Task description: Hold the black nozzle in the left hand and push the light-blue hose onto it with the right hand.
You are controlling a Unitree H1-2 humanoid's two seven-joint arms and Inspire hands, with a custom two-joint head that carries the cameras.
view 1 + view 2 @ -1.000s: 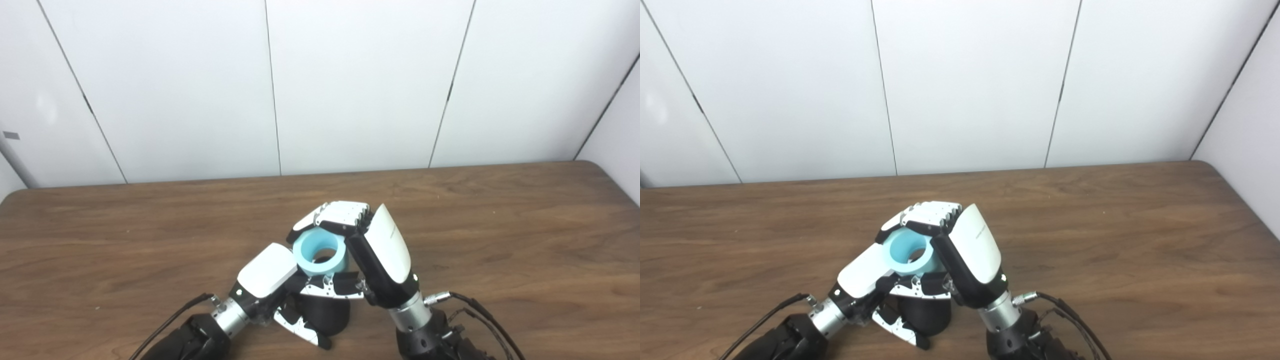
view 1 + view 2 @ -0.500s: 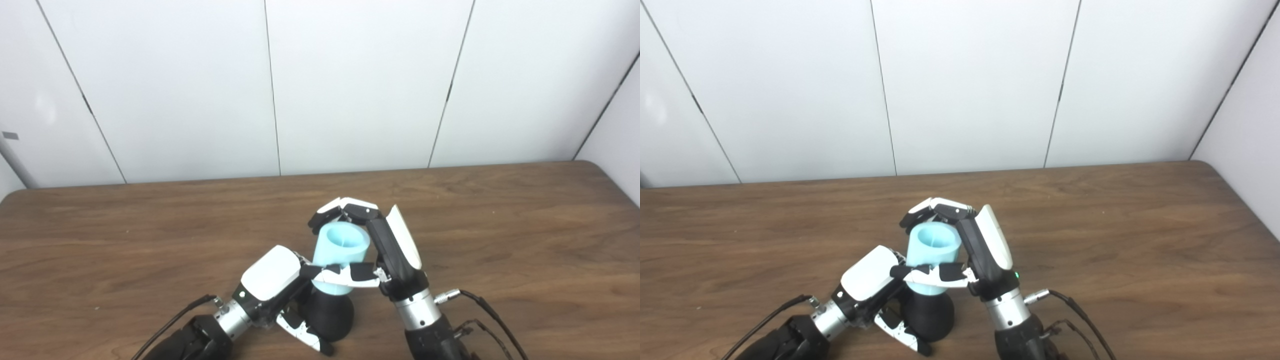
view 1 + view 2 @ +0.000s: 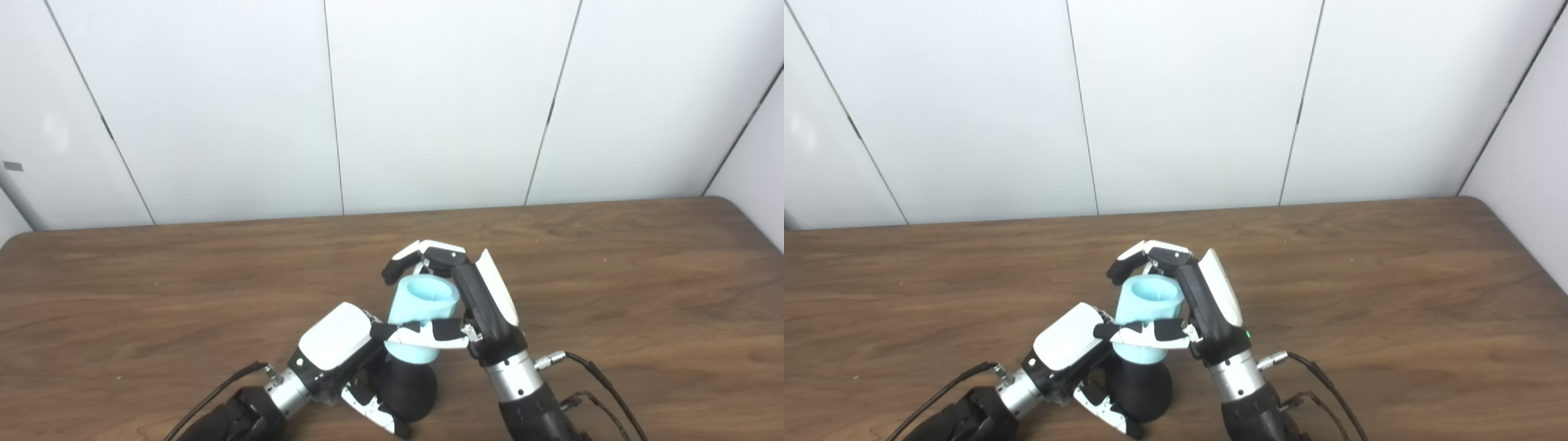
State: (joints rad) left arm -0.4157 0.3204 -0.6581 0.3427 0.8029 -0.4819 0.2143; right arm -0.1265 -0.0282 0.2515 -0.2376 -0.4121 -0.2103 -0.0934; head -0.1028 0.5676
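Hose (image 3: 422, 317), light blue and short, stands nearly upright on top of the black nozzle (image 3: 409, 389) at about 6 o'clock on the wooden table (image 3: 612, 275), close to the near edge; its open mouth faces up and leans a little toward 1 o'clock, and its lower end meets the rounded black body below it. The right hand (image 3: 471, 300) is clamped on the hose: its thumb lies across the near side of the blue wall, low down, while its fingers (image 3: 422, 254) curl over the far side of the rim at 12 o'clock, and the white back of the hand faces 3 o'clock. The left hand (image 3: 343, 349) comes in from 7 o'clock and is wrapped around the nozzle, its white back turned up and toward 10 o'clock, its thumb showing below the black body at 6 o'clock. The two hands touch or nearly touch where the right thumb meets the left hand just beside the hose. How far the hose is seated on the nozzle cannot be told, since the joint is partly hidden by the thumb. Cables (image 3: 588, 373) trail from both wrists toward the near edge. White wall panels (image 3: 429, 104) rise behind the table at 12 o'clock.
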